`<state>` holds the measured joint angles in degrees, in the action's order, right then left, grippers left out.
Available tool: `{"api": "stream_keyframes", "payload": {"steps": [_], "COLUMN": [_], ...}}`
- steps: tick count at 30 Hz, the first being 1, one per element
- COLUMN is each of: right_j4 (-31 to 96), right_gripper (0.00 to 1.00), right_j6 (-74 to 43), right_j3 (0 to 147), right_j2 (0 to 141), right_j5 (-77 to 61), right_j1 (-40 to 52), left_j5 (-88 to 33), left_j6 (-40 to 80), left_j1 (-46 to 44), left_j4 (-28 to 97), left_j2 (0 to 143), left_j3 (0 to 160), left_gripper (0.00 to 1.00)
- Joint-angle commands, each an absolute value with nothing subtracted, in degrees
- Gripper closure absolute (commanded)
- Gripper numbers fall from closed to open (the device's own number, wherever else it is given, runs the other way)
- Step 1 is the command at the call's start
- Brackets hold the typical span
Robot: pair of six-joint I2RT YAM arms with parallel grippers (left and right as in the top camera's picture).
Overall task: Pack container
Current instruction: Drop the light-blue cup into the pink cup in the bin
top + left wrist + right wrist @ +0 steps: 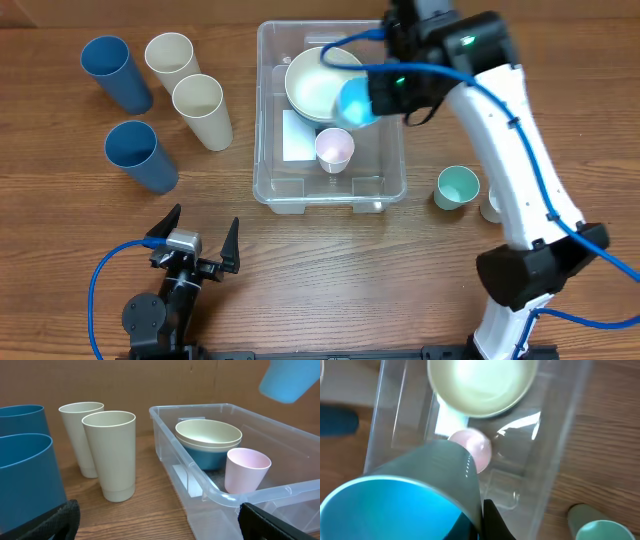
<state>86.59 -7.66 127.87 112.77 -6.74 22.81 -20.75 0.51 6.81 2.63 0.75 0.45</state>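
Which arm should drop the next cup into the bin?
Right: the right gripper holds a light blue cup above the bin. The left gripper is open and empty, away from the bin.

Wood-grain table (300,260), at its left a far blue cup (115,72) and a near blue cup (140,155), beside them a far cream cup (172,60) and a near cream cup (203,110), all upright, container (330,193) mid-table, teal cup (457,187) just right of it.
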Motion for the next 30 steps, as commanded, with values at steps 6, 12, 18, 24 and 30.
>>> {"api": "stream_keyframes", "payload": {"steps": [6,12,18,24,30], "right_j4": [76.95,72.51,72.44,81.14,97.08], "right_gripper": [0.96,0.96,0.27,0.27,0.22], "right_j6": [-7.64,-7.42,-6.96,-5.91,-6.11], "right_j3": [112.99,110.59,110.67,119.04,133.36], "right_j2": [112.86,116.22,117.71,117.01,115.59], "right_j5": [-3.27,-3.44,-4.23,-5.61,-2.44], "right_j1": [24.73,24.73,24.75,24.6,16.97], "left_j5": [-20.58,-20.58,-20.58,-20.58,-20.58], "left_j6": [1.3,1.3,1.3,1.3,1.3], "left_j1": [7.11,7.11,7.11,7.11,7.11], "left_j4": [2.72,2.72,2.72,2.72,2.72], "left_j2": [0.32,0.32,0.32,0.32,0.32], "left_j3": [0.27,0.27,0.27,0.25,0.27], "left_gripper": [0.0,0.0,0.0,0.0,0.0]}}
